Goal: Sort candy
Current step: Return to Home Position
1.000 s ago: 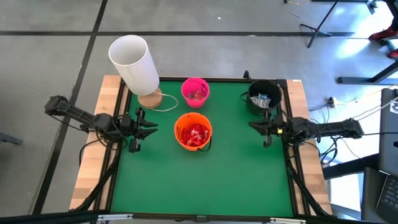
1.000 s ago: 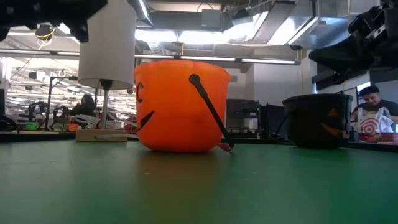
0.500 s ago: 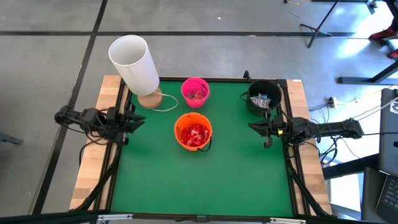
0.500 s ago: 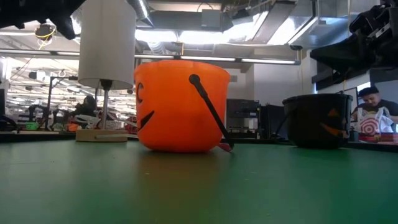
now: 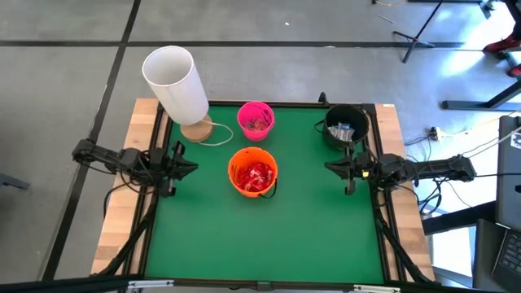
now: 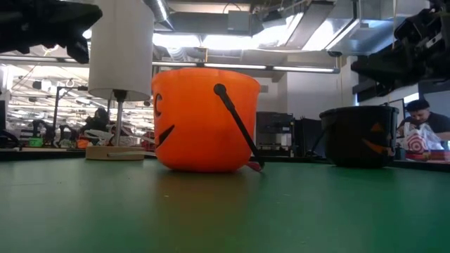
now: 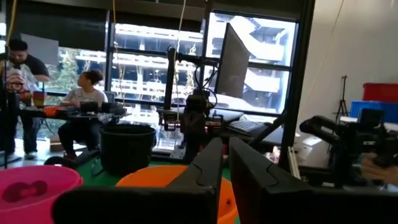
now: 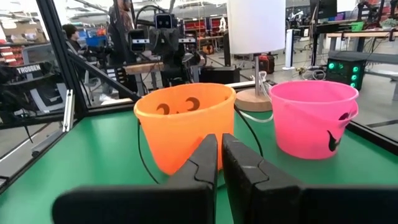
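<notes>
1. Candy in shiny red wrappers (image 5: 255, 174) fills the round orange plastic bucket (image 5: 231, 172) at mid-table, and silvery sweets (image 5: 343, 130) lie in the black bucket (image 5: 327, 124).
2. The left gripper (image 5: 189, 165) hovers at the table's left edge, clenched and empty.
3. The right gripper (image 5: 330, 166) hovers just beside the black bucket, clenched and empty.

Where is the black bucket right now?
In the high view, the black bucket stands at the table's top-right corner, just above the right gripper and well right of the pink bucket.
</notes>
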`<state>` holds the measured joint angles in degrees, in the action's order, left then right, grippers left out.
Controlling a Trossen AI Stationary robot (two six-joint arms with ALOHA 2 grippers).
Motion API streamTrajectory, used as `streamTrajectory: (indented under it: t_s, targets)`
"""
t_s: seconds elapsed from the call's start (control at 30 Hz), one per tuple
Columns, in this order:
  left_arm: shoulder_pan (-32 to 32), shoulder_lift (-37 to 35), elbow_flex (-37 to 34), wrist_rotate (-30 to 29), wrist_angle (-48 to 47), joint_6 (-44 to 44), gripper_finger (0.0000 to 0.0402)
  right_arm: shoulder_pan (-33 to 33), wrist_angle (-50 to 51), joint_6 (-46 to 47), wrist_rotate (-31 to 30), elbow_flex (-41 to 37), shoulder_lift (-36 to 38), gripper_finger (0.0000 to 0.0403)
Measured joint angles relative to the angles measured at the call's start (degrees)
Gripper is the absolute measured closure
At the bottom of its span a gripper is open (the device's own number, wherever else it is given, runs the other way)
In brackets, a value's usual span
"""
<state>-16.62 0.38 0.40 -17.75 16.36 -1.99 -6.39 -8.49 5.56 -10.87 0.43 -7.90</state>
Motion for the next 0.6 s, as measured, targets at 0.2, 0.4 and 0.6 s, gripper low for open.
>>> streamTrajectory:
  t_s: [0.2,0.4,0.6]
  targets:
    - [0.00,-0.04,0.00,0.96,-0.32,-0.66,0.0385,0.02,1.47,-0.96,0.00,0.00,-0.02,0.0382]
    - [0.00,-0.04,0.00,0.00,-1.75,-0.49,0.0385,0.02,5.51,-1.36,0.03,-0.01,-0.02,0.0382]
    - [0.00,-0.04,0.00,-3.97,-1.75,-0.47,0.0385,0.02,5.81,-0.16,2.01,0.00,-0.17,0.0382]
